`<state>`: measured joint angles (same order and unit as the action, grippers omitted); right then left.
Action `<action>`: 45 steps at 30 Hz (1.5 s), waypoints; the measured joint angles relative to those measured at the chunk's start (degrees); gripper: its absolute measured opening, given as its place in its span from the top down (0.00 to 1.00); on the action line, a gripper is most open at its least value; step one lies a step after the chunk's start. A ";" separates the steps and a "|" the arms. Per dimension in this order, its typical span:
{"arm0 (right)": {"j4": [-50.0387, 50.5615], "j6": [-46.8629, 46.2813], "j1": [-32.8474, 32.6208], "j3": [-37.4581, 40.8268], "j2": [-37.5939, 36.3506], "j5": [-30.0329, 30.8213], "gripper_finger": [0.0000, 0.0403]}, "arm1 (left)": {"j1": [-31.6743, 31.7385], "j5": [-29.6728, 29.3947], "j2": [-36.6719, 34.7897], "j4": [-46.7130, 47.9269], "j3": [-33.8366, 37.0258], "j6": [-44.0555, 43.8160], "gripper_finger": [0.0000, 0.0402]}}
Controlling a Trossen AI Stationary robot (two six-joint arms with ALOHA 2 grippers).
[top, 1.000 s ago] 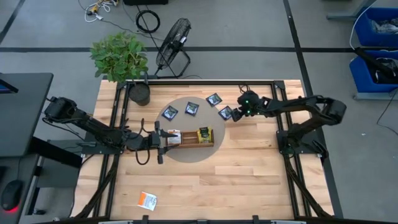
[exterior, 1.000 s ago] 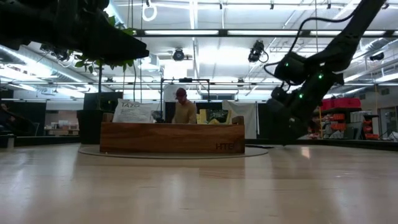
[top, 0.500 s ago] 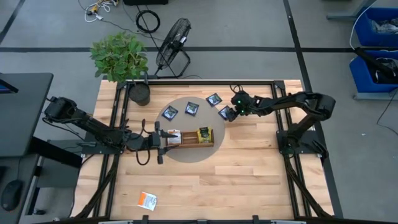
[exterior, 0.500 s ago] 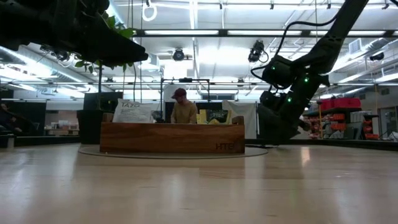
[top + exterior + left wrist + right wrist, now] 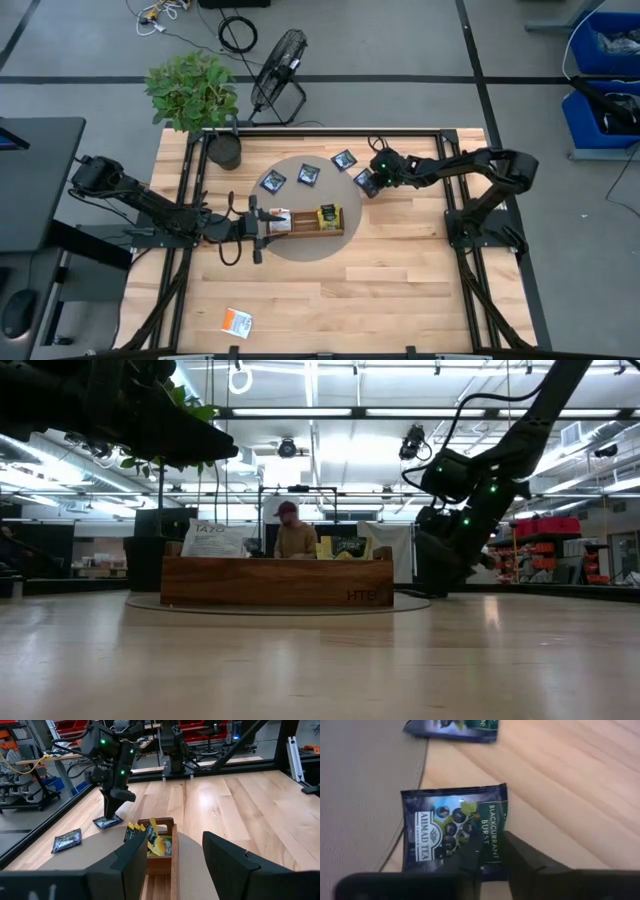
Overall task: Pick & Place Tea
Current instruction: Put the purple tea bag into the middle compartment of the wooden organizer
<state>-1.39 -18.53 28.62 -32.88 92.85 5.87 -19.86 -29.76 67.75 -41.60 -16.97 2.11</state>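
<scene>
At the mat's edge, a navy sachet [image 5: 454, 832] is being pinched by the right hand [image 5: 487, 855]; a lift toward the tray [image 5: 310, 222] seems next. Beside the tray, the left hand [image 5: 262, 226] is held released.

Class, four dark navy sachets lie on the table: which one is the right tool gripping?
The navy sachet nearest the right arm; the right tool sits on it, the other three lie untouched.

1. The table [image 5: 400, 280] is pale wood, smooth, with a light sheen.
2. The round mat [image 5: 360, 785] looks like matt grey cloth.
3. The navy tea sachet [image 5: 452, 832] is glossy printed foil or plastic.
4. The tray [image 5: 275, 582] is dark polished wood.
</scene>
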 joint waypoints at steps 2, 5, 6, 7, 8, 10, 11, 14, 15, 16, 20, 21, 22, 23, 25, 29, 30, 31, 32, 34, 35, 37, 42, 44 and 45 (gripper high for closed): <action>0.46 0.69 -0.06 0.09 -0.98 -0.37 0.88 | 0.00 0.00 0.00 0.00 0.00 0.00 0.51; 1.00 2.28 -0.13 0.20 -2.21 -0.83 0.96 | 0.00 -0.01 0.00 -0.02 0.00 -0.04 0.51; 1.08 2.80 -0.14 0.20 -2.54 -0.97 0.98 | 0.00 0.00 0.00 -0.02 0.00 -0.04 0.51; 1.27 3.30 -0.16 0.22 -2.86 -1.00 0.99 | 0.00 -0.02 0.00 -0.02 0.00 -0.04 0.51; 1.65 3.76 -0.17 0.26 -3.29 -1.15 0.99 | 0.02 -0.02 0.00 -0.02 0.00 -0.09 0.51; 2.48 4.28 -0.22 0.28 -4.16 -1.15 0.99 | 0.04 -0.02 0.00 -0.04 0.00 -0.32 0.51; 2.99 4.77 -0.22 0.33 -4.75 -1.09 0.99 | 0.04 -0.02 0.00 -0.04 0.00 -0.35 0.51; 3.68 6.55 -0.25 0.40 -7.14 -0.41 1.00 | 0.04 0.00 0.00 -0.04 0.00 -0.37 0.51; 3.63 7.31 -0.43 0.39 -8.26 -0.25 1.00 | 0.04 -0.02 0.00 -0.04 0.00 -0.39 0.51; 3.63 8.32 -0.66 0.39 -9.38 0.23 1.00 | 0.04 -0.02 0.00 -0.04 0.00 -0.37 0.51; 3.44 13.07 -3.07 0.37 -13.95 3.83 1.00 | 0.04 -0.02 0.00 -0.07 0.00 -0.42 0.51; 3.30 13.56 -3.89 0.29 -14.96 5.02 1.00 | 0.04 -0.02 0.00 -0.07 0.00 -0.42 0.51; 3.18 14.13 -4.64 0.28 -15.94 6.06 1.00 | 0.04 -0.02 0.00 -0.07 0.00 -0.42 0.51; 3.17 14.60 -5.30 0.28 -16.83 6.90 1.00 | 0.04 -0.02 0.00 -0.07 0.00 -0.42 0.51; 3.14 15.44 -6.42 0.28 -18.34 7.77 1.00 | 0.11 -0.02 0.00 -0.09 0.00 -0.42 0.51; 2.59 18.91 -8.71 0.26 -20.22 10.25 1.00 | 0.15 -0.02 0.00 -0.11 0.00 -0.39 0.51; 2.49 19.82 -9.29 0.23 -20.50 11.07 1.00 | 0.15 -0.02 0.00 -0.11 0.00 -0.43 0.51; 2.45 21.07 -9.85 0.18 -20.65 11.50 1.00 | 0.15 -0.02 0.00 -0.11 0.00 -0.59 0.51; 2.41 22.18 -10.39 0.17 -20.74 11.69 1.00 | 0.15 -0.02 0.00 -0.11 0.00 -1.10 0.51; 2.05 24.25 -11.63 0.17 -20.76 12.60 1.00 | 0.15 -0.02 0.00 -0.08 0.00 -1.54 0.51; 1.61 25.45 -12.33 0.17 -20.76 13.32 1.00 | 0.15 -0.02 0.00 -0.07 0.00 -1.55 0.51; 0.95 28.02 -13.73 0.15 -20.80 15.27 1.00 | 0.15 -0.03 0.00 -0.07 0.00 -1.53 0.51; 2.43 34.07 -17.54 -1.93 -20.82 21.90 1.00 | 0.15 -0.02 0.00 0.09 0.00 -1.62 0.51; 2.61 36.25 -19.13 -2.90 -20.82 23.11 1.00 | 0.15 -0.04 0.00 0.37 0.00 -1.62 0.51; 2.45 37.06 -19.83 -3.41 -20.82 23.47 1.00 | 0.15 -0.04 0.00 0.45 0.00 -1.60 0.51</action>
<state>1.06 18.52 8.79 -36.29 72.03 29.33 -19.70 -29.79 67.75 -41.16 -16.97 0.51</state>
